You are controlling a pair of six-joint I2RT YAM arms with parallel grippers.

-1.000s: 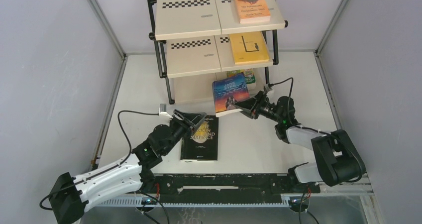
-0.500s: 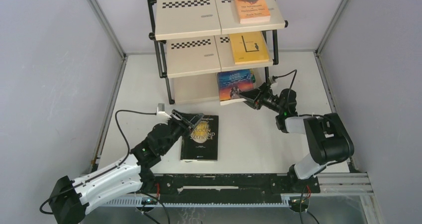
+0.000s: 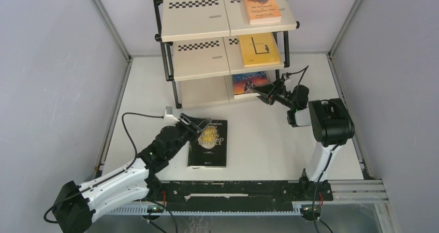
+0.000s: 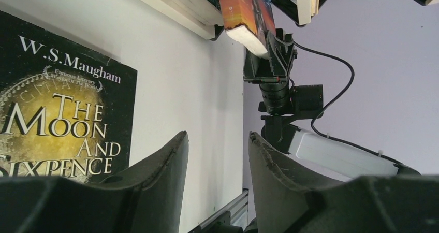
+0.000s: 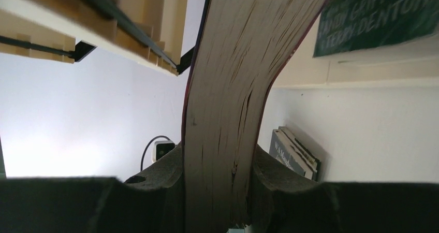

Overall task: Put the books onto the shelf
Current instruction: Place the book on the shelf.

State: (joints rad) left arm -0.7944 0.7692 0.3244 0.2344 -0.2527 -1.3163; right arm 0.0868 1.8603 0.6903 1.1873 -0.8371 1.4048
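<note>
While right hand (image 3: 258, 92) clamps blue book (image 3: 249, 82) | left hand (image 3: 203, 124) apart beside black book (image 3: 209, 145)

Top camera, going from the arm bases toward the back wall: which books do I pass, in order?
black book lying flat in front of the shelf → blue book, partly pushed in at the bottom tier → yellow book on the middle tier → orange book on the top tier.
</note>
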